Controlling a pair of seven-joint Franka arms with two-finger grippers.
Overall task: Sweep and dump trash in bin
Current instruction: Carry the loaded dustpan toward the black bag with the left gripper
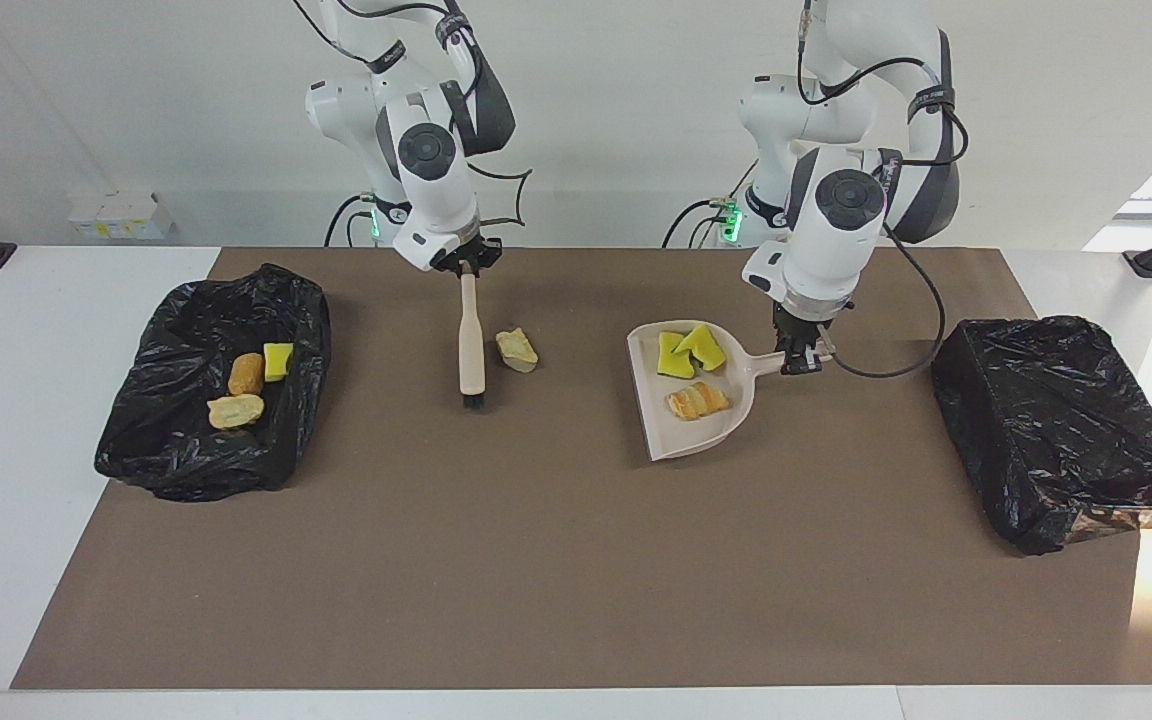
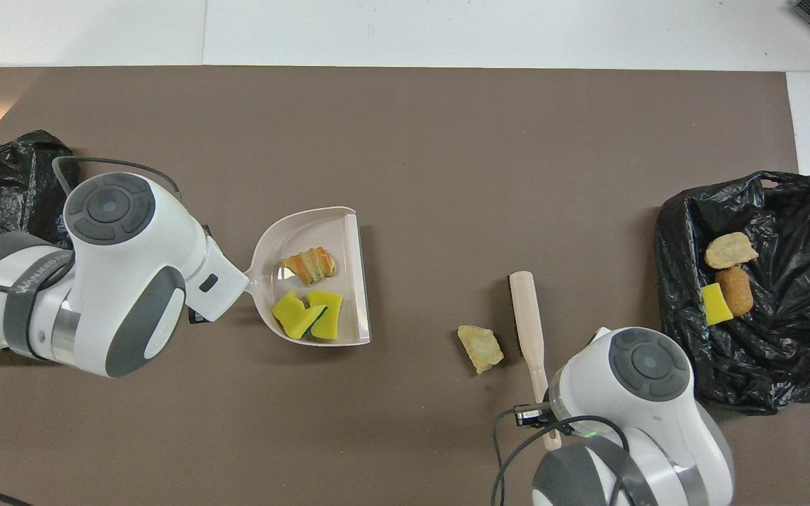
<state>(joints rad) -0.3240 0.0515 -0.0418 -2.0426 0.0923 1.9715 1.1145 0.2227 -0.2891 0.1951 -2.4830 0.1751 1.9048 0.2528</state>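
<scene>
My left gripper (image 1: 801, 362) is shut on the handle of the beige dustpan (image 1: 686, 435), whose mouth faces the right arm's end. In the pan lie two yellow sponge chunks (image 1: 688, 352) and a striped bread piece (image 1: 698, 400). My right gripper (image 1: 467, 268) is shut on the top of the brush (image 1: 473, 345), which hangs bristles down. One beige piece of trash (image 1: 517, 350) lies loose on the mat beside the brush, between it and the dustpan (image 2: 306, 228). The bin (image 1: 176, 330), lined with a black bag, holds three more pieces.
A second box wrapped in black plastic (image 1: 1056, 430) sits at the left arm's end of the table. A brown mat (image 1: 556, 580) covers the table's middle. In the overhead view both wrists hide their own fingers; the brush (image 2: 528, 323) and loose piece (image 2: 480, 348) show.
</scene>
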